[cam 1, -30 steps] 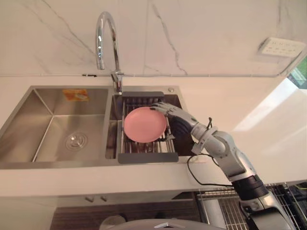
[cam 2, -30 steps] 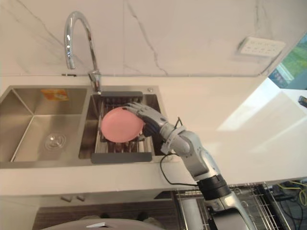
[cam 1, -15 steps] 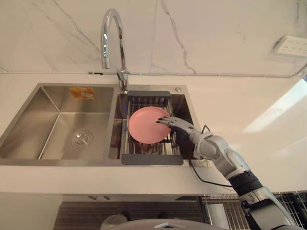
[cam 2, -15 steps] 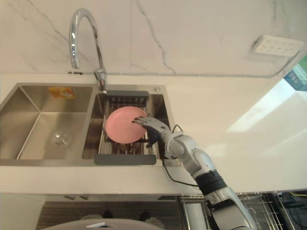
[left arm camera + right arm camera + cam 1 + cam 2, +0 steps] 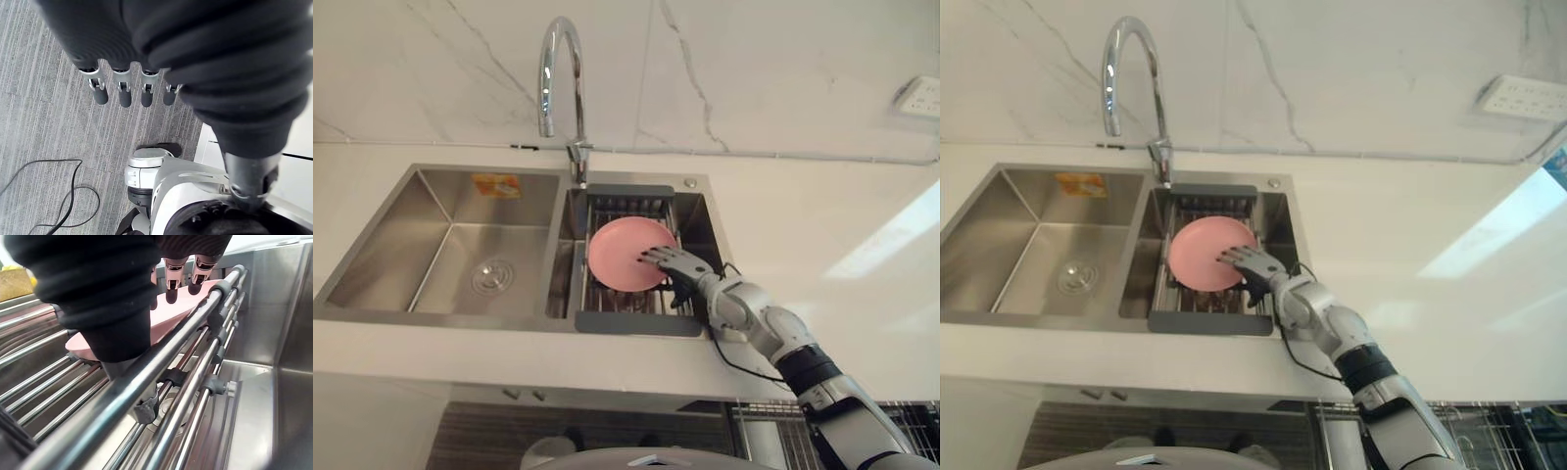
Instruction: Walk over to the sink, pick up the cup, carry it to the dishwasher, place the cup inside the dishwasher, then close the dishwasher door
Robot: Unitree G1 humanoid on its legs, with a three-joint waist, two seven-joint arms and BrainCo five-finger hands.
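My left robot hand (image 5: 125,95) hangs by my side over the grey floor (image 5: 44,127), fingers straight and slack, nothing in it. Up on the bench (image 5: 803,225) sits the sink (image 5: 386,245). Its big basin lies left of the tap (image 5: 558,73), with an orange sticker (image 5: 496,184) on the back wall and a round drain (image 5: 492,277) in the bottom. The tap arches high, its spout curling over to the left of its own base. Just in front of that base, the smaller basin carries a drying rack (image 5: 636,321) of steel bars with dark grey end pieces.

And there it is: a pink plate (image 5: 619,250) lies on those bars, in front of the tap and a touch to its right. My right robot hand (image 5: 680,269) comes in from the right of the tap and lies on the plate's right edge. Its fingers (image 5: 174,276) are stretched nearly straight, dark tips resting on the pink face, thumb off to the side over the bars. Nothing is gripped; the robot hand is spread, only touching.

Further right of the tap the white bench runs on, and on the marble wall (image 5: 754,69) there's a white socket plate (image 5: 920,96).
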